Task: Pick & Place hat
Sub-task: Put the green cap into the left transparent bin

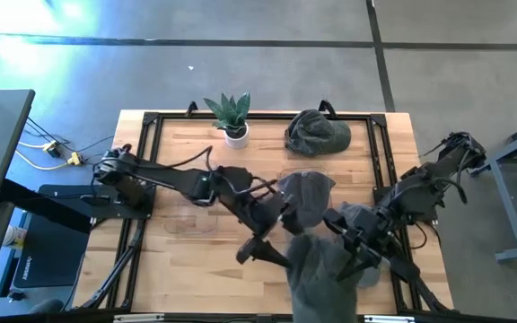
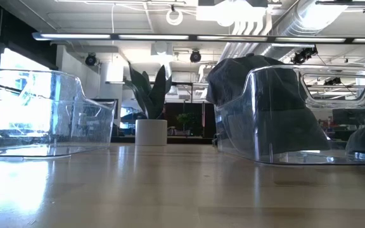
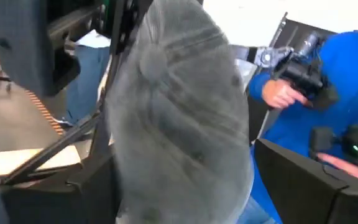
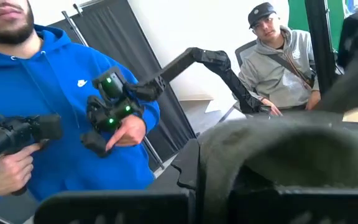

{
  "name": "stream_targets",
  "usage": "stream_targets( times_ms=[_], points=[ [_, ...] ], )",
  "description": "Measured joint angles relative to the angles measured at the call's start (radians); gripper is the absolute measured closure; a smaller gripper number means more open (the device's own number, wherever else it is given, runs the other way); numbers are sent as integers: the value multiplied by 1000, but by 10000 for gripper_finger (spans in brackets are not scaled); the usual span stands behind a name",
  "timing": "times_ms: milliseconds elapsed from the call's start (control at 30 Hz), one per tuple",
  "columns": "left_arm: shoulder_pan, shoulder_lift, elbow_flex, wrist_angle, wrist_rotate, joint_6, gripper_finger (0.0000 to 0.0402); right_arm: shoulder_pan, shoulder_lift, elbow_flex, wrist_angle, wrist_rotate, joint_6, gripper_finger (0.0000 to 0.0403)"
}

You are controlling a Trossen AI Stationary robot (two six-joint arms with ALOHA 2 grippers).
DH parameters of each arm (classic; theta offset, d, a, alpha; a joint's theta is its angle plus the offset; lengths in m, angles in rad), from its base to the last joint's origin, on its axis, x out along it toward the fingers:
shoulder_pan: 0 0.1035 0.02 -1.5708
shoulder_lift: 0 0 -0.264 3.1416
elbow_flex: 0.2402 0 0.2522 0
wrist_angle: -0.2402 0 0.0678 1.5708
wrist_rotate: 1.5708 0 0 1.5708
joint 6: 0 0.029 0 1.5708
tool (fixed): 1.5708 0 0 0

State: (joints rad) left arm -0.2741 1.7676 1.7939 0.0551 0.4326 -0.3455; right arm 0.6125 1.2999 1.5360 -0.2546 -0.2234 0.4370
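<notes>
Held hat (image 1: pixel 317 269): grey cloth, lifted off the table at the near edge, right of centre, hanging between the two arms; fills the left wrist view (image 3: pixel 179 124) and the lower part of the right wrist view (image 4: pixel 284 155).
Left gripper (image 1: pixel 263 251): reaching in from the left, at the hat's left side; fingers open.
Right gripper (image 1: pixel 353 247): reaching in from the right, at the hat's right side; closed on the cloth.
Other hats: one on the clear stand (image 1: pixel 308 193) at mid-table (image 2: pixel 258 82); another (image 1: pixel 317 133) lying at the far edge, right of the potted plant (image 1: pixel 232 117).
Empty stand (image 1: pixel 189 220): clear plastic, left of centre, likely target.
Risk, slipping: limp fabric, held by the right gripper alone; a pull could tug it out of that grip and drop it off the near edge.
Risk, collision: arms close together over the centre; carrying left could knock the loaded stand or topple the light empty one.
Risk, misplacing: sagging crown could land folded or hang off the stand rather than sit over it.
Risk, bystanders: person in blue (image 4: pixel 55 112) with hand-held devices just beyond the near edge; wide swing there unwise.
</notes>
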Motion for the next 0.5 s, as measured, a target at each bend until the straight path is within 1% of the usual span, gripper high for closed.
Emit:
stream_targets(
  times_ms=[67,167,233,433,500],
  points=[
    [8,44,10,120,20,-3,64,0,-1,0,0,-1,5,400],
    [4,59,3,198,107,-45,71,1,-5,0,-6,5,16,400],
    [0,63,6,249,146,-77,82,1,-11,0,-15,5,17,401],
    [-10,82,3,229,243,-129,125,1,-22,0,-19,6,44,401],
    [-14,77,5,247,274,-139,141,4,-27,0,-18,0,60,400]
  ],
)
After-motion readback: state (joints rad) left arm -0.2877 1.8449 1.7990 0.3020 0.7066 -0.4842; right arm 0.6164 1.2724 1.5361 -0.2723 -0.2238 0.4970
